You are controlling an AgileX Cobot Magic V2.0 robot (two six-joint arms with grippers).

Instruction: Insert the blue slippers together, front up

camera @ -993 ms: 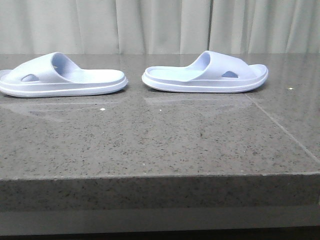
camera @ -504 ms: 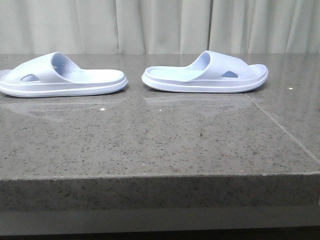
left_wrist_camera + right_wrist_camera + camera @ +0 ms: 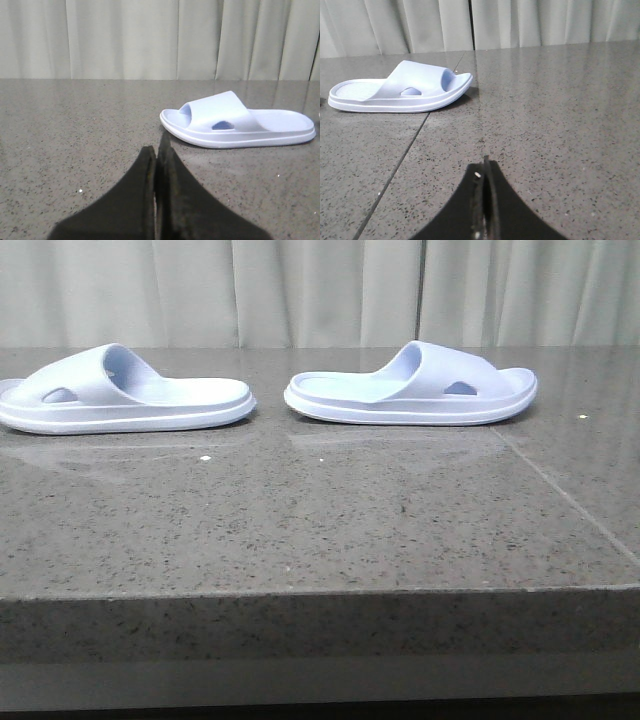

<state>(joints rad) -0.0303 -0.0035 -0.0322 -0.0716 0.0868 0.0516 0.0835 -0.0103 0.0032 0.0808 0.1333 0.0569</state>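
Two hands are waiting low over the table [image 3: 320, 530], nearest the cameras: the left hand [image 3: 156, 165] is showing its dark fingers pressed together with nothing between them, and the right hand [image 3: 485, 175] is likewise closed flat and carrying nothing. Neither is appearing in the front view, so both are sitting well back from the work.

Farther out, the two slippers are lying sole-down and end to end along the far part of the table, apart from each other with a gap of bare stone between their heels. The left slipper [image 3: 125, 395] is pointing its toe toward the table's left end, partly cut off by the front view's edge; the left wrist view is framing it [image 3: 240, 122] ahead and off to one side of that hand. The right slipper [image 3: 410, 390] is pointing the opposite way, and the right wrist view is showing it [image 3: 402, 90] ahead and to the side as well. Beyond them a pale curtain [image 3: 320, 290] is hanging.

Nothing of the task is looking started. The risks ahead are, by my reading, these: closed fingers reaching a slipper would be shoving it across the polished stone rather than gripping it, so each hand is needing to open first. The foam is light and the table slick, so a one-sided touch is likely to be spinning the slipper away. The toes are facing opposite ways, so nesting them without turning one is likely to end with fronts mismatched.
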